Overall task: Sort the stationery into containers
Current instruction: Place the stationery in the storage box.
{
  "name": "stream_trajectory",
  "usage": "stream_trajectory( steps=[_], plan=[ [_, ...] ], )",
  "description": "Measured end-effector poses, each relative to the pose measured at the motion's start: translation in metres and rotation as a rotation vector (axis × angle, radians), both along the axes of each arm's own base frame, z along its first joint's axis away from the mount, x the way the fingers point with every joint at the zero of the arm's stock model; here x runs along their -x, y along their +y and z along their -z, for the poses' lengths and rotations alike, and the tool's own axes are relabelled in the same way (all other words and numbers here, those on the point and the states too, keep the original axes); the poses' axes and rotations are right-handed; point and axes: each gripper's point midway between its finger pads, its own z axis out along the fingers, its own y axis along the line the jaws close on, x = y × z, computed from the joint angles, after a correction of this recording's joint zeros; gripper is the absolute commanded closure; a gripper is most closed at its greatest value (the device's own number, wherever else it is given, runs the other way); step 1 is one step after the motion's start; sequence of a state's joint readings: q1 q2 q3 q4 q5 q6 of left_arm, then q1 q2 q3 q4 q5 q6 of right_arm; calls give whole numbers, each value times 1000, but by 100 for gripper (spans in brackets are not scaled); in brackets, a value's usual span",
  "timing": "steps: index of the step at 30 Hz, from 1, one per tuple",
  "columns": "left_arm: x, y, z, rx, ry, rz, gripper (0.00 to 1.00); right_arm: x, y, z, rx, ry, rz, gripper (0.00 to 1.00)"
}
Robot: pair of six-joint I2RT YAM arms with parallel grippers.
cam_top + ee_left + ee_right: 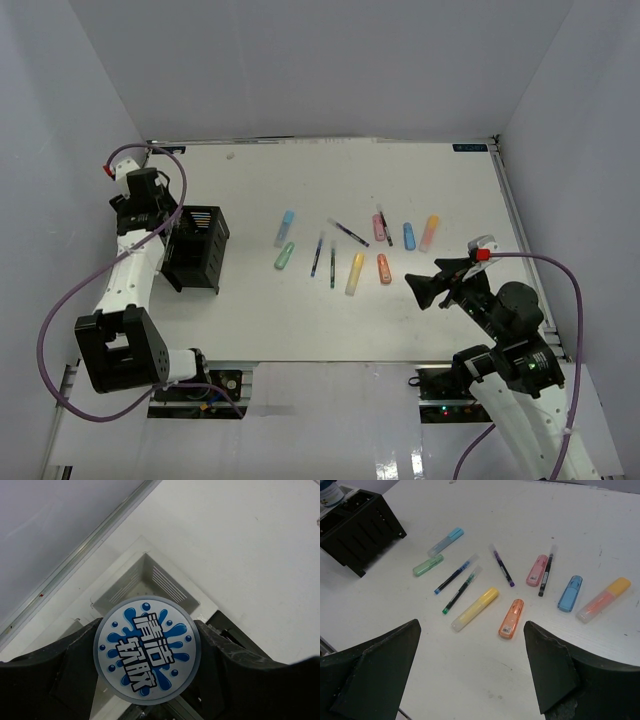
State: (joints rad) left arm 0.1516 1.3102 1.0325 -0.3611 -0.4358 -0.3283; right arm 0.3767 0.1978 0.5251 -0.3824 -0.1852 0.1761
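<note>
Roll (145,645), lower centre, clamped in left claw (147,652) by white tray (167,580); risk: off-centre release clips rim, rolls away; right claw (471,627) apart.

White arm links (128,280), black joints (120,350) and end effectors (428,278), purple cables (41,345) with seemingly red tips (482,254).
</note>
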Motion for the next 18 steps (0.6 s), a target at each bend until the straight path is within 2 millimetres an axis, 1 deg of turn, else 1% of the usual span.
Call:
stream_trajectory(
  steps=[10,15,18],
  plan=[
    [-11,19,-1,-13,-29,-37,74,3,2,-2,-2,-12,-12,10],
    [-23,22,1,-20,-35,-35,73,4,1,-3,-4,-19,-6,10],
    [-28,24,6,-23,-27,-31,73,4,1,-3,-4,-19,-7,10]
  ],
)
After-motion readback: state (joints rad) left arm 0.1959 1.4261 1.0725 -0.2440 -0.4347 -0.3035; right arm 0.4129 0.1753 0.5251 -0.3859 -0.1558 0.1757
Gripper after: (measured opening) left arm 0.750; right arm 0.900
